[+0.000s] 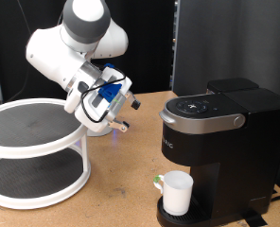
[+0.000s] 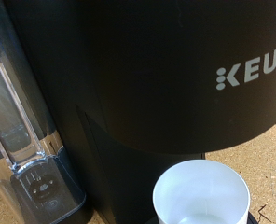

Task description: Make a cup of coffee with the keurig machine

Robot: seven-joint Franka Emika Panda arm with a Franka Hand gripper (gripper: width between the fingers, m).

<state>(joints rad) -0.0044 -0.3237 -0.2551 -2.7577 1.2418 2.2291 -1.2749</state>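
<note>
The black keurig machine [image 1: 220,132] stands on the wooden table at the exterior view's right, its silver-rimmed lid down. The white cup [image 1: 176,192] stands upright on its drip tray under the brew head. My gripper [image 1: 121,121] hangs in the air to the left of the machine, above the table and apart from it, with nothing visible in it. In the wrist view the machine's front with its lettering [image 2: 175,75] fills the frame, the empty cup [image 2: 201,196] sits below it, and no fingers show.
A white two-tier round shelf [image 1: 31,151] stands at the exterior view's left. The machine's clear water tank [image 2: 21,121] shows beside its body. A dark panel [image 1: 225,43] rises behind the machine. Bare table [image 1: 121,180] lies between the shelf and the machine.
</note>
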